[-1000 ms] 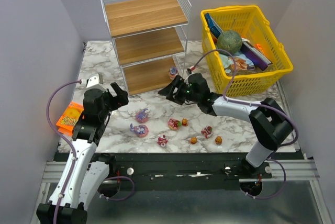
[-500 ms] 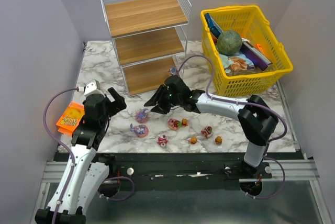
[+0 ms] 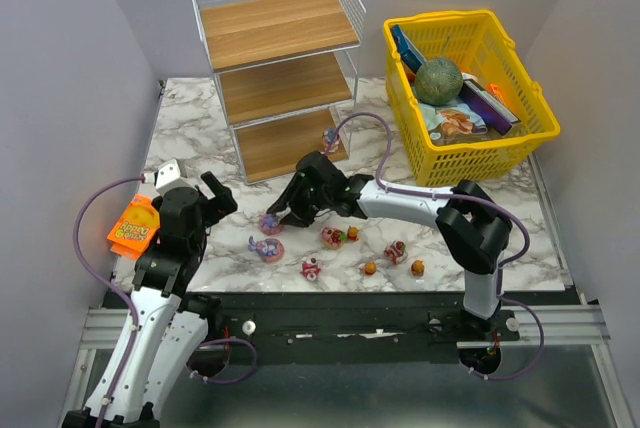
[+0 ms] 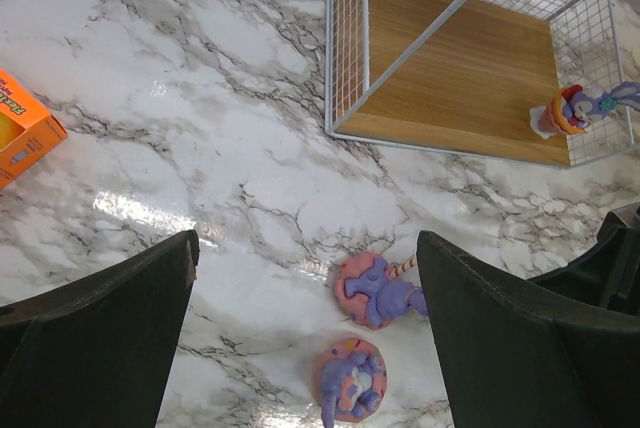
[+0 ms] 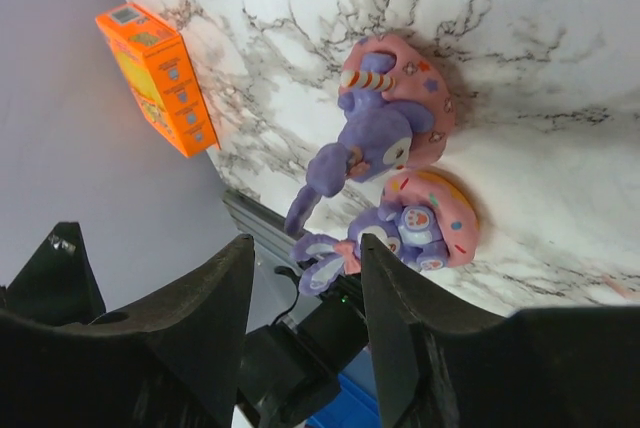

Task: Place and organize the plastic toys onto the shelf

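We are seeing the right end effector (image 5: 305, 248), jaws parted and empty, hanging just above two pink-purple toys (image 5: 395, 123); bare worktop (image 4: 200, 98) is separating them from the shelf (image 4: 470, 78).

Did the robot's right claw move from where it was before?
Yes. The right gripper slid left and nearer, away from the shelf's front corner, toward the pink-purple toys.

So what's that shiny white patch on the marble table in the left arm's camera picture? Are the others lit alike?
Left wrist view: glare on the glossy white marble table, washing out its veins. Right wrist view: no such hot spot; the round pink plastic toy with a purple figure throws a soft shadow. Top view: even light, though the flat orange packet looks overbright.
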You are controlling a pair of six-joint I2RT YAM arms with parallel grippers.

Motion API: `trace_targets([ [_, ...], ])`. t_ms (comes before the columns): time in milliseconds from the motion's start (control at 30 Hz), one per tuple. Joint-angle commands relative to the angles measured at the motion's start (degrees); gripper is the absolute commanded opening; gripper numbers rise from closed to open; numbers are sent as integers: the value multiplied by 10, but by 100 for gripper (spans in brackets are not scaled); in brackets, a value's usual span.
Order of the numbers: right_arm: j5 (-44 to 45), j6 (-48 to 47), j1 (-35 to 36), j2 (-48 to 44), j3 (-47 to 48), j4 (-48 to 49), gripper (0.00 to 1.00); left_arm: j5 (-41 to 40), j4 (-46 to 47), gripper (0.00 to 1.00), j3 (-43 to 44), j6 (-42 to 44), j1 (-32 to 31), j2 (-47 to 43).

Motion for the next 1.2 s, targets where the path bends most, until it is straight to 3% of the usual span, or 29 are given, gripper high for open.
trace_targets([
  [0,33,14,5,19,18,-17,54,-32,-10,99,-1,-1,-7,-8],
  [433,29,22,4,31,26,-14,26,-35,-13,99,0,0,-9,-8],
  [667,28,30,5,24,20,-8,1,-33,-13,99,0,0,-10,-5],
  [833,38,35,4,9,16,-6,1,-32,-13,99,0,0,-11,-4],
  [1167,151,41,-15,-27,33,-46,1,-31,-12,99,0,0,-14,0],
])
